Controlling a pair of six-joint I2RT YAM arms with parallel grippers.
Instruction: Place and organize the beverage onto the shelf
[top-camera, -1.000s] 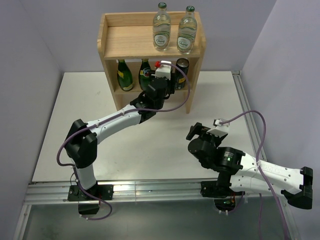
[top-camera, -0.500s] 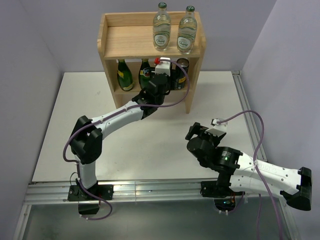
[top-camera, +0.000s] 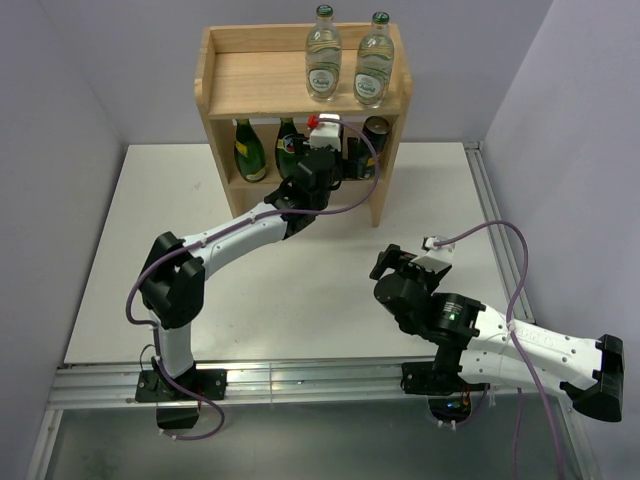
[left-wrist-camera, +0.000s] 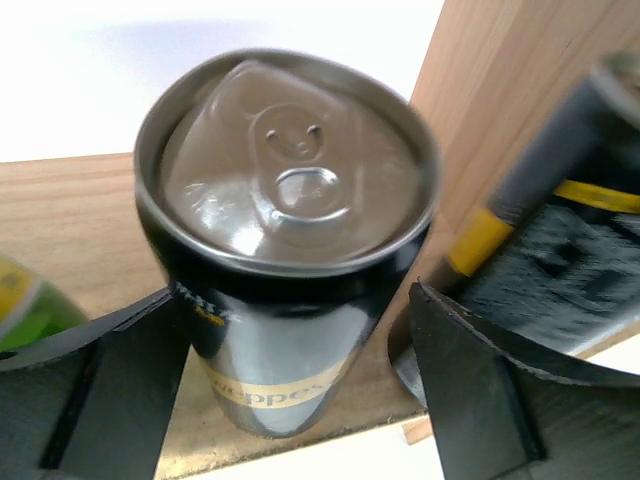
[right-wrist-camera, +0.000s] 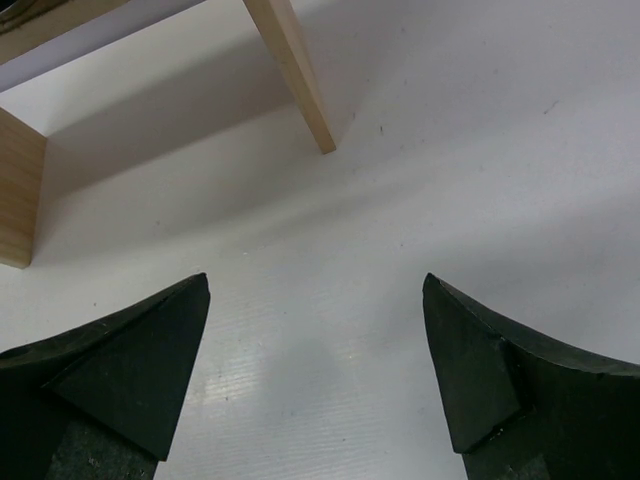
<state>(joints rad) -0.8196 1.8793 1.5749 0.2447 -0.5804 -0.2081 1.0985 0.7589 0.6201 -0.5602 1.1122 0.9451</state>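
The light wood shelf (top-camera: 260, 80) stands at the back of the table. Two clear glass bottles (top-camera: 323, 55) stand on its top board. Two dark green bottles (top-camera: 248, 150) are on the lower board at the left. My left gripper (top-camera: 350, 160) reaches into the lower tier. In the left wrist view a dark can with a yellow band (left-wrist-camera: 285, 250) stands upright on the lower board, between the open jaws of my left gripper (left-wrist-camera: 295, 292), with a gap at the right finger (left-wrist-camera: 480, 380). A second can (left-wrist-camera: 560, 230) stands just to its right. My right gripper (right-wrist-camera: 316, 280) hangs open over bare table.
The white table (top-camera: 150, 250) is walled in by lilac panels on the left, back and right. The shelf's right side panel (right-wrist-camera: 290, 70) meets the table just ahead of my right gripper (top-camera: 385, 265). A metal rail (top-camera: 300, 385) runs along the near edge.
My left arm pushed the can deeper into the lower tier, then its jaws opened off the can. The right arm has barely moved.
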